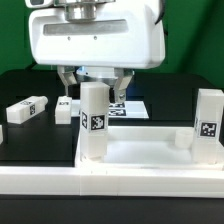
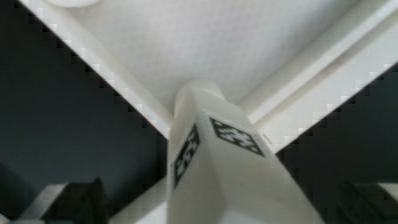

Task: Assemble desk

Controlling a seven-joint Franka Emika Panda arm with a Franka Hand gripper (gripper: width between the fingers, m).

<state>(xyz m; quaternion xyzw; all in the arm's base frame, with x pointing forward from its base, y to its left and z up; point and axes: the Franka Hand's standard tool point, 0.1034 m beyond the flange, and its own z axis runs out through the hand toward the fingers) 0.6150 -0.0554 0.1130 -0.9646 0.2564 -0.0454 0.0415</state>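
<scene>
The gripper is released, its jaws spread clear of the upright leg between them, which stands in the tabletop corner

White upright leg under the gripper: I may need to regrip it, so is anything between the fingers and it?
Nothing visible does. The gripper hangs open above the white tagged block leg standing in the corner of the white rimmed plastic tabletop; the wrist view shows it straight ahead between the fingers, nothing across it.

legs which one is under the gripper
The upright leg at the tabletop corner on the exterior view's left; the open gripper hangs right above it alone.
</scene>
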